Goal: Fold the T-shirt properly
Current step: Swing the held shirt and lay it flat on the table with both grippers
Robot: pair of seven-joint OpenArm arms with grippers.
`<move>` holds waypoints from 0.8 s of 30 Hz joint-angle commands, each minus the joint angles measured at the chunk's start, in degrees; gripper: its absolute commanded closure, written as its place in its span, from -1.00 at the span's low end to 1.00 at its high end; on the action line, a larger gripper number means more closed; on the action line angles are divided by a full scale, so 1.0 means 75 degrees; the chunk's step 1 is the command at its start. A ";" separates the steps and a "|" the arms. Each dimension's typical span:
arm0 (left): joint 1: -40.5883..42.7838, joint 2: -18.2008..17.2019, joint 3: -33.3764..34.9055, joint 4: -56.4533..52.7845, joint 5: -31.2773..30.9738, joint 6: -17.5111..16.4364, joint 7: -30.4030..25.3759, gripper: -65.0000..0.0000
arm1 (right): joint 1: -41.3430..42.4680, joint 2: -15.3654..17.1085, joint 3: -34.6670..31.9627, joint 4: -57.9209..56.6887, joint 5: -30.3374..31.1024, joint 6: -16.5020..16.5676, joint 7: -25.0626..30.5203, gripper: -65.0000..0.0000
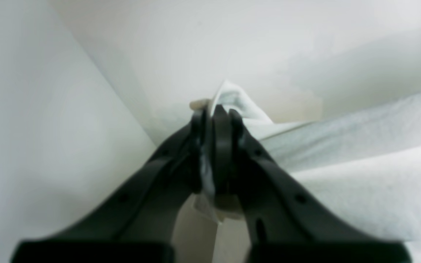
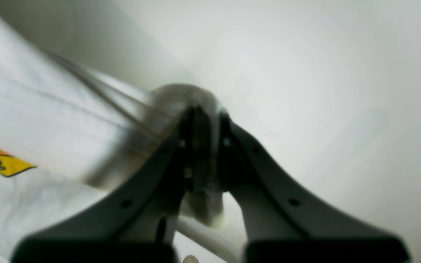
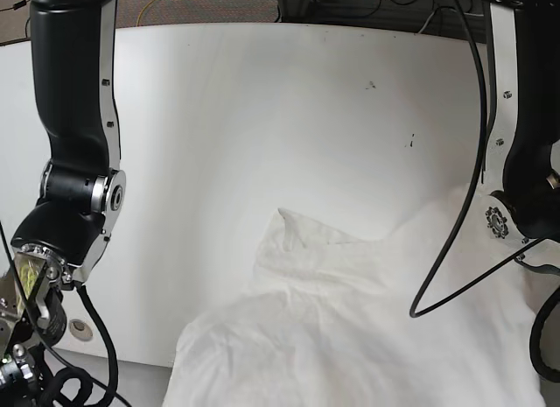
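Observation:
The off-white T-shirt (image 3: 350,324) hangs wrinkled over the white table (image 3: 262,118) at the front, reaching the bottom edge of the base view. My left gripper (image 1: 216,109) is shut on a bunched fold of the T-shirt (image 1: 360,164), which stretches away to the right. My right gripper (image 2: 203,109) is shut on an edge of the T-shirt (image 2: 31,109), pulled taut to the left. An orange-yellow print (image 2: 2,160) shows there. In the base view both grippers are out of frame; only the arms show.
The arm with the right wrist camera (image 3: 74,162) stands at the table's left, the other arm (image 3: 521,162) at its right. A black cable (image 3: 442,276) loops down over the shirt's right part. Cables lie beyond the table's far edge (image 3: 289,4).

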 commanded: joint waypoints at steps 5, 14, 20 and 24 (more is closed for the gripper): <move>0.0997 -0.0037 0.0005 0.0424 0.0096 -0.0030 -0.0126 1.00 | -0.0846 0.0375 0.0090 0.0608 -0.0196 -0.0074 -0.0066 1.00; 0.3471 0.0396 -0.0041 0.0986 -0.0537 -0.0030 -0.0126 1.00 | -0.2991 0.0528 0.0817 0.1557 -0.0172 -0.0074 -0.0089 1.00; 0.5100 0.0807 -0.0053 0.0998 -0.1041 -0.0030 -0.0126 1.00 | -0.4316 0.0516 0.1332 0.1815 -0.0172 -0.0074 -0.0089 1.00; 0.6073 0.1158 -0.0006 0.0998 -0.1346 -0.0030 -0.0126 1.00 | -0.5019 0.0504 0.1754 0.1838 -0.0125 -0.0074 -0.0089 1.00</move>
